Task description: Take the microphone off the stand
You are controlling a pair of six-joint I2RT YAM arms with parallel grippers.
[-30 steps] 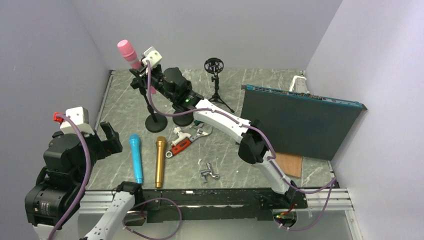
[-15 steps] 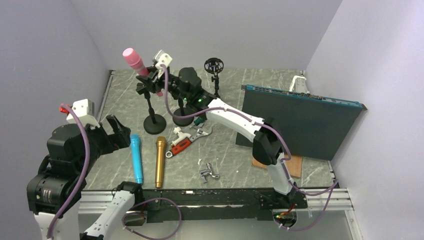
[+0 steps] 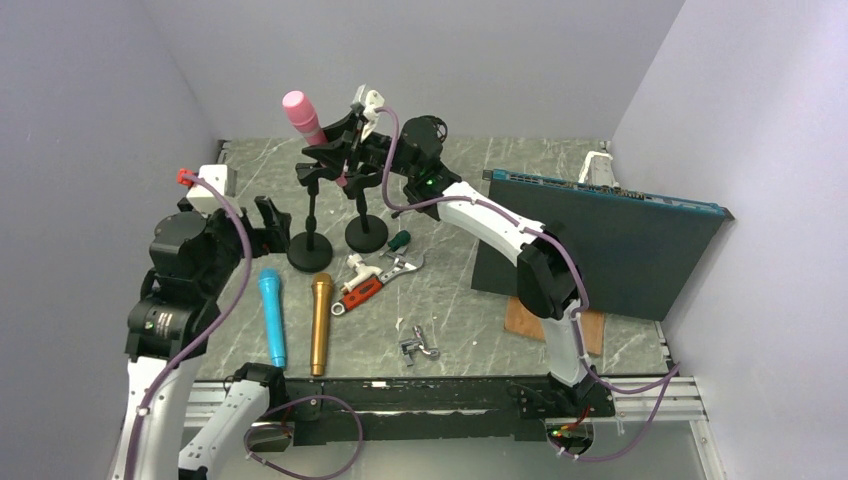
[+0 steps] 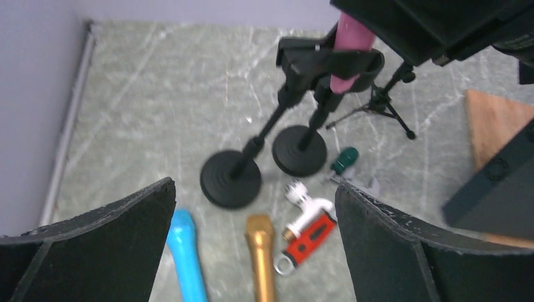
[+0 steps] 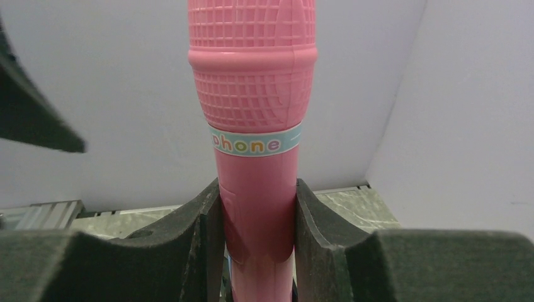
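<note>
The pink microphone still sits in the clip of a black stand whose round base rests on the table; its pole leans. My right gripper is shut on the microphone's handle just above the clip. The right wrist view shows both pads pressed on the pink handle. My left gripper is open and empty, hovering just left of the stand's base. In the left wrist view, the base and the clip with the pink handle's end lie ahead between its fingers.
A second black stand base is right beside the first. A blue microphone, a gold microphone, a red-and-white tool, a wrench and a metal part lie in front. A dark panel stands at the right.
My right gripper has swung the microphone and the stand's top to the right while the base stayed put. My left arm has moved forward and right, toward the stand's base.
</note>
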